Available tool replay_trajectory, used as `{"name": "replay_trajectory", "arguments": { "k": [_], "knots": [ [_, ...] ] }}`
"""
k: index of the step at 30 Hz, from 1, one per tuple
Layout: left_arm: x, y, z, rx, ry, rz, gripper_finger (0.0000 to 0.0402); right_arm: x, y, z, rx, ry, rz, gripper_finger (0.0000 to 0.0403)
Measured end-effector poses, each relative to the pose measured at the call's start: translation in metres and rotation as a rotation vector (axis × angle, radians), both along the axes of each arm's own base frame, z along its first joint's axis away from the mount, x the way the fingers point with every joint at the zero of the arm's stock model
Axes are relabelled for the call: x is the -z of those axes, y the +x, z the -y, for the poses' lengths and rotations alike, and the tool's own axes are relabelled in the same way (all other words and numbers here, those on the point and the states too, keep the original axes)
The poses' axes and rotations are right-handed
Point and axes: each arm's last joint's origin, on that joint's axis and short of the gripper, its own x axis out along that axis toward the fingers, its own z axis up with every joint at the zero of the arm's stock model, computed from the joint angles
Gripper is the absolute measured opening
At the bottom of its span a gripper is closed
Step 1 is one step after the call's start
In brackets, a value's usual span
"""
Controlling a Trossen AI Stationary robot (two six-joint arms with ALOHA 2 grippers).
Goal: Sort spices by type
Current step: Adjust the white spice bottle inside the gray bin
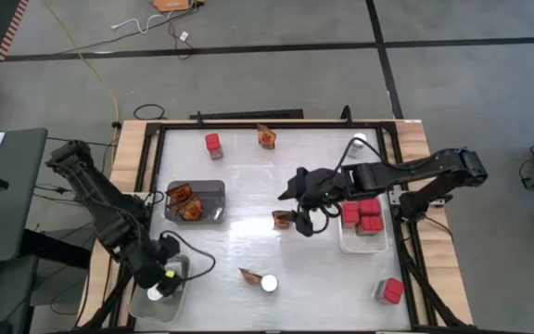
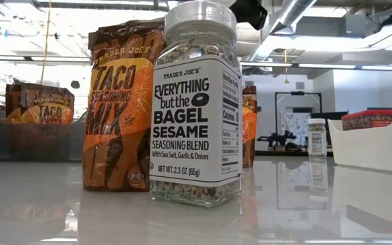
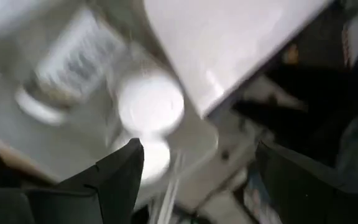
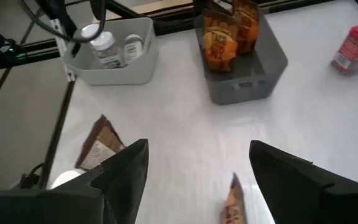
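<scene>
Two crinkled orange-brown packets point(image 1: 185, 202) sit in the grey plastic tray point(image 1: 213, 190) left of centre, red cube-like boxes point(image 1: 363, 214) fill the white tray point(image 1: 363, 243) on the right, white-lidded jars point(image 1: 161, 288) in the near-left clear tray point(image 1: 179, 299).

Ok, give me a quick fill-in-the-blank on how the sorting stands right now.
1. The grey tray holds orange-brown ____.
2. The white tray under the right arm holds ____ boxes.
3. The left gripper hangs open over the tray holding jars with ____ lids.
4. The right gripper, jaws ____, hovers above a loose packet mid-table.

Missing words: packets; red; white; open
</scene>
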Motion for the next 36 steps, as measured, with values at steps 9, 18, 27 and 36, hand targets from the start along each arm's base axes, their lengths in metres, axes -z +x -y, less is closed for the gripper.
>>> {"name": "replay_trajectory", "arguments": {
  "k": [9,18,27,36],
  "knots": [
    [-0.011,0.003,0.01,0.044,0.509,0.67,0.0295,0.007,0.01,0.007,-0.009,-0.047,0.008,0.0306],
    [0.021,-0.017,0.005,0.013,0.662,0.747,0.0295,-0.002,0.056,-0.005,-0.046,0.018,0.028,0.0306],
    [0.005,-0.049,-0.038,0.213,0.567,0.877,0.0295,-0.026,0.117,-0.016,0.014,0.118,0.006,0.0306],
    [0.0,-0.058,-0.082,0.341,0.449,0.864,0.0295,-0.023,0.107,-0.015,0.171,0.127,-0.232,0.0306]
  ]
}}
